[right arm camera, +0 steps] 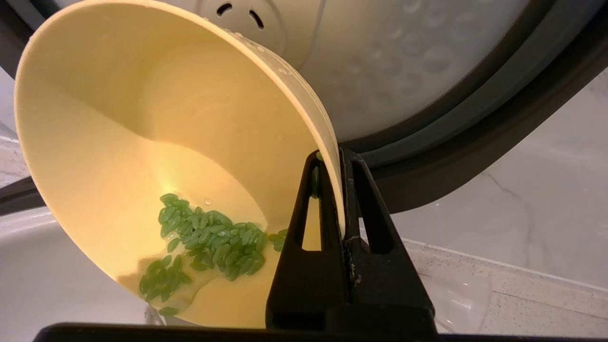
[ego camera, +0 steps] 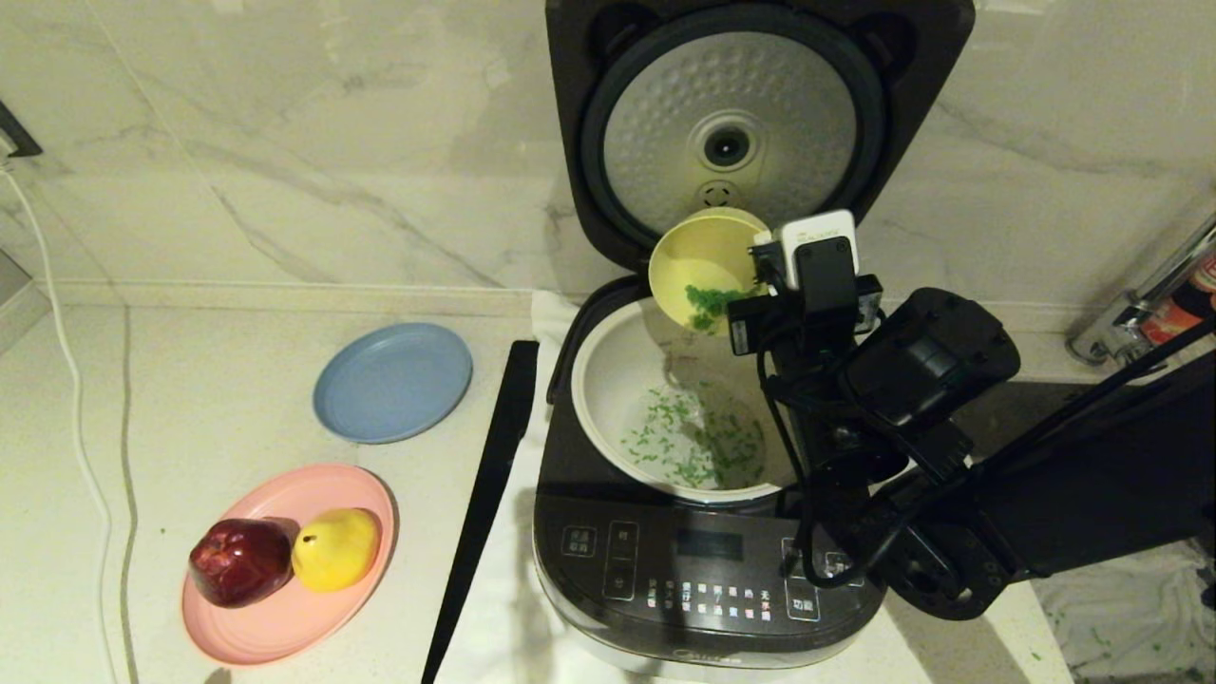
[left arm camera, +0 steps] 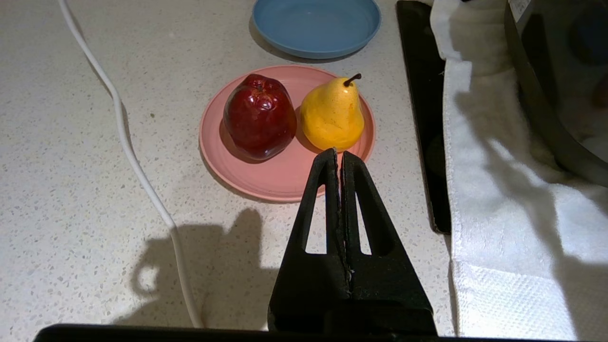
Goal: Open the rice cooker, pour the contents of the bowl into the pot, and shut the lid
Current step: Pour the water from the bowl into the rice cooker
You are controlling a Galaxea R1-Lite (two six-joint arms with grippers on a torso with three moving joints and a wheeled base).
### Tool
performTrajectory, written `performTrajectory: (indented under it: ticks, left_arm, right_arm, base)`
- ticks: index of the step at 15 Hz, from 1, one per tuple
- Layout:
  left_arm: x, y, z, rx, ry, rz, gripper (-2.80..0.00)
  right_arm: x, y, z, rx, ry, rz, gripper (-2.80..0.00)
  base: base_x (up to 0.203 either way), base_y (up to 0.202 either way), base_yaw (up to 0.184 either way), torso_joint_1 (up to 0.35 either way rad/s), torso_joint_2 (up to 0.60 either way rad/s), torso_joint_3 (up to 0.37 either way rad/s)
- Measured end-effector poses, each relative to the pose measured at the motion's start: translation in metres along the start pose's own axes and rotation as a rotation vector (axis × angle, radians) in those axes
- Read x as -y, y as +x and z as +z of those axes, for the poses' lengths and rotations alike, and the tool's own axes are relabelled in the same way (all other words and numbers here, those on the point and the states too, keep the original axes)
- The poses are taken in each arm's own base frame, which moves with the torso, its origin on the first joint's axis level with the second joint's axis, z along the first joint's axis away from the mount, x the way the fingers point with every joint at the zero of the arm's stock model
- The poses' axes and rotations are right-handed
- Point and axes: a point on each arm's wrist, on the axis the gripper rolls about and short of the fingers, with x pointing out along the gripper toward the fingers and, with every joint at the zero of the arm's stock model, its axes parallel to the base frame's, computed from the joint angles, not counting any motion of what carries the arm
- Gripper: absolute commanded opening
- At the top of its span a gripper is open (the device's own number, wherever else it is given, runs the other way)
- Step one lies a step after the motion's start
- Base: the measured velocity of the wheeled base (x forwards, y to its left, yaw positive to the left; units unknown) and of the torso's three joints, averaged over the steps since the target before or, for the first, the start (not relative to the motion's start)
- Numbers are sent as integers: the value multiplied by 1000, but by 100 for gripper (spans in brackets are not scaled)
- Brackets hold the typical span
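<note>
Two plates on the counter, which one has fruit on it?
The pink plate, nearer the robot, carries a red apple and yellow pear. The blue plate behind it is bare.

Dimpled metal lid [ego camera: 730, 142], smooth plastic bowl [right arm camera: 142, 142], speckled stone counter [left arm camera: 71, 213]

So the rice cooker [ego camera: 703, 532] sits right of center on the counter [ego camera: 190, 380] with its lid [ego camera: 750, 123] flipped up behind the pot [ego camera: 617, 380]. The bowl [ego camera: 698, 261] hangs tipped over the pot's back rim, pinched at its edge by the right gripper [right arm camera: 332, 190], with some contents [ego camera: 712, 304] in it and more scattered in the pot. A cloth [left arm camera: 498, 190] lies under the cooker. Off to the left there's one plate [ego camera: 392, 382], and nearer the front another plate [ego camera: 285, 608] with an apple [ego camera: 240, 560] left of a pear [ego camera: 334, 548]. The left gripper [left arm camera: 339, 156] hovers just in front of that one.
</note>
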Motion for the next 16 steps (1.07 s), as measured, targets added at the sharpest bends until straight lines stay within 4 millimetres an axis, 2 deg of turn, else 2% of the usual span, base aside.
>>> performTrajectory:
  ticks: [7,10,13,16]
  left_arm:
    - [0,0,0,0,0,0,-280]
    - [0,0,0,0,0,0,-280]
    - [0,0,0,0,0,0,-280]
    - [0,0,0,0,0,0,-280]
  right_arm:
    - [-4,1,-11,-26,-38,10,-280]
    - [-5,4,-9,-57,-57,14,-280]
    - [-2,14,12,-80,-53,-19,-280]
    - [8,14,47,-122,-31,-22,-280]
  base:
    - [0,0,0,0,0,0]
    - [0,0,0,0,0,0]
    - [0,0,0,0,0,0]
    - [0,0,0,0,0,0]
